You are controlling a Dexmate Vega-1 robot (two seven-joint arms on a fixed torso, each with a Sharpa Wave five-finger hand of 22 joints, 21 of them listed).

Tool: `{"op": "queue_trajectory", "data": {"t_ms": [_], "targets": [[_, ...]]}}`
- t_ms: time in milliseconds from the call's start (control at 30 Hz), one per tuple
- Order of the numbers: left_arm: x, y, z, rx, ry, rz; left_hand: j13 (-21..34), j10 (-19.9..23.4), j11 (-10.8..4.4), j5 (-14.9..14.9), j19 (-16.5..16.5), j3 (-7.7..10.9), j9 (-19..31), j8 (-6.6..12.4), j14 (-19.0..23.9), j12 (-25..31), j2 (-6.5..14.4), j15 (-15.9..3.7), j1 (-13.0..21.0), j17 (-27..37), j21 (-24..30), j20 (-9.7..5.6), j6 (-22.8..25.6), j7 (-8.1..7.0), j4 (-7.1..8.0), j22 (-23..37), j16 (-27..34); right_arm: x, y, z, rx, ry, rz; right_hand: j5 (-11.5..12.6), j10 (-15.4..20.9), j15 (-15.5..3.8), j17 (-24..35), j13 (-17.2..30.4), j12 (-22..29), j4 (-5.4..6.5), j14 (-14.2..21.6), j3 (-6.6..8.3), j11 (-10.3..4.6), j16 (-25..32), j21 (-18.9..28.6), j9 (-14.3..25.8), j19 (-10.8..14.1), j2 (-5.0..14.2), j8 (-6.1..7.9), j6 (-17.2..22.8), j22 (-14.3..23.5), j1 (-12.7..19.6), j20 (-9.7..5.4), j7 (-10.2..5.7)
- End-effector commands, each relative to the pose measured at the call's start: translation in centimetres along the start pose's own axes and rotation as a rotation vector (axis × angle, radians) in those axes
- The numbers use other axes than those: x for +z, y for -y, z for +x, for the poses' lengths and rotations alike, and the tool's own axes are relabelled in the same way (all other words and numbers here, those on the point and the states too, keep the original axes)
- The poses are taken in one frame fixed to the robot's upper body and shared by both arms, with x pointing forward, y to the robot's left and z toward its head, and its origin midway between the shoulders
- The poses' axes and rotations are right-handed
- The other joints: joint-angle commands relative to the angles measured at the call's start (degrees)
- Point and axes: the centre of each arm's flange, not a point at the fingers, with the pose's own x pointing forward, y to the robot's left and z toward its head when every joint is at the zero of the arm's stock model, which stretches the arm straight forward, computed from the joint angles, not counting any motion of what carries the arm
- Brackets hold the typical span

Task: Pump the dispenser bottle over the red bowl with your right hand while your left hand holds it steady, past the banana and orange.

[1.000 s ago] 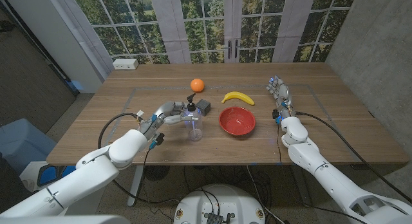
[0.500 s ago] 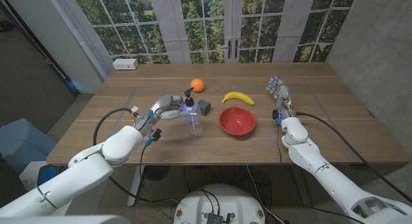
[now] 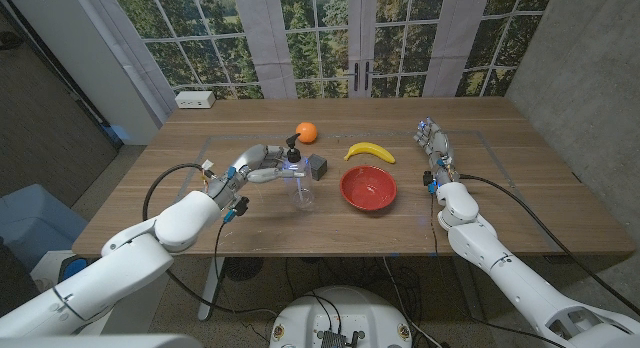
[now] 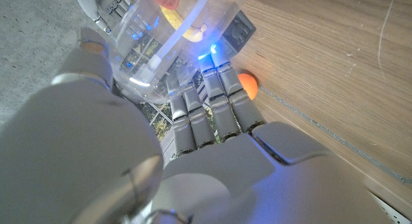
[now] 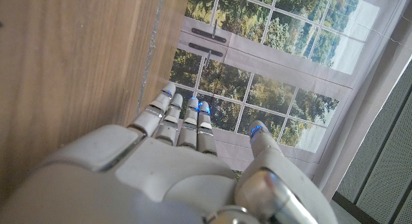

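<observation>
I have the left robot hand [image 3: 262, 168] wrapped round the clear bottle [image 3: 303, 191], which is held above the worktop [image 3: 520, 178] just left of the red bowl [image 3: 368, 187], not yet over it. The grip is there to steady it for pumping. My right robot hand [image 3: 433, 146] waits well apart, fingers straight, holding nothing. Banana [image 3: 369, 151] and orange [image 3: 306, 132] lie beyond (the pump head is easy to make out).

One dispenser bottle [image 3: 301, 180], one red bowl [image 3: 368, 188], one banana [image 3: 369, 152], one orange [image 3: 306, 132].
</observation>
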Motion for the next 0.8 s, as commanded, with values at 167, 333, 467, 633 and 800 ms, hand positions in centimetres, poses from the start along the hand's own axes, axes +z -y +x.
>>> {"op": "queue_trajectory", "data": {"t_ms": [167, 333, 467, 633, 800], "targets": [[-0.7, -1.6, 1.4, -0.003, -0.026, 0.036, 4.88, 9.17, -8.68, 0.42, -0.64, 7.47, 0.28, 0.15, 7.71, 0.35, 16.97, -15.16, 17.28, 1.36, 0.51, -5.82, 5.27, -2.87, -3.24, 0.33, 0.38, 0.1, -0.2, -0.2, 0.000, 0.005, -0.006, 0.43, 0.42, 0.09, 0.31, 0.32, -0.24, -0.14, 0.31, -0.10, -0.11, -0.37, 0.10, 0.11, 0.16, -0.03, -0.17, 0.32, 0.22, -0.44, 0.43, -0.11], [-0.8, -2.1, 1.8, -0.004, -0.028, 0.051, 4.96, 9.14, -8.69, 0.43, -0.70, 7.39, 0.29, 0.11, 7.69, 0.32, 16.98, -15.16, 17.36, 1.35, 0.63, -5.81, 5.29, -2.89, -3.22, 0.35, 0.35, 0.2, -0.2, -0.4, 0.003, 0.008, -0.010, 0.43, 0.42, -0.03, 0.31, 0.32, -0.26, -0.17, 0.30, -0.10, -0.11, -0.40, 0.09, 0.11, 0.15, -0.01, -0.15, 0.39, 0.22, -0.44, 0.44, -0.14], [-0.8, -2.1, 2.1, -0.012, -0.028, 0.053, 5.04, 9.27, -8.71, 0.45, -0.75, 7.32, 0.31, 0.07, 7.70, 0.36, 17.01, -15.16, 17.43, 1.34, 0.75, -5.79, 5.31, -2.90, -3.20, 0.36, 0.33, 0.3, -0.2, -0.6, 0.003, 0.008, -0.016, 0.44, 0.46, -0.02, 0.31, 0.33, -0.25, -0.20, 0.32, -0.10, -0.24, -0.41, 0.09, 0.11, 0.16, 0.00, -0.15, 0.38, 0.22, -0.43, 0.41, -0.15], [-0.6, -2.1, 2.1, -0.017, -0.023, 0.062, 5.11, 9.19, -8.69, 0.46, -0.84, 7.25, 0.32, 0.03, 7.67, 0.31, 16.99, -15.16, 17.50, 1.32, 0.85, -5.78, 5.34, -2.87, -3.19, 0.37, 0.30, 0.6, -0.2, -0.7, 0.000, 0.013, -0.021, 0.45, 0.43, 0.03, 0.32, 0.33, -0.28, -0.24, 0.29, -0.10, -0.05, -0.45, 0.10, 0.11, 0.18, 0.01, -0.16, 0.37, 0.22, -0.43, 0.42, -0.14], [-0.3, -2.0, 2.2, -0.024, -0.021, 0.066, 5.18, 9.16, -8.68, 0.47, -0.91, 7.18, 0.33, -0.02, 7.68, 0.28, 17.00, -15.16, 17.56, 1.31, 0.95, -5.78, 5.32, -2.90, -3.17, 0.37, 0.28, 0.6, -0.3, -0.7, 0.012, 0.012, -0.027, 0.45, 0.45, -0.03, 0.32, 0.33, -0.28, -0.27, 0.27, -0.11, -0.08, -0.49, 0.09, 0.11, 0.16, 0.01, -0.16, 0.38, 0.22, -0.43, 0.44, -0.19]]}}
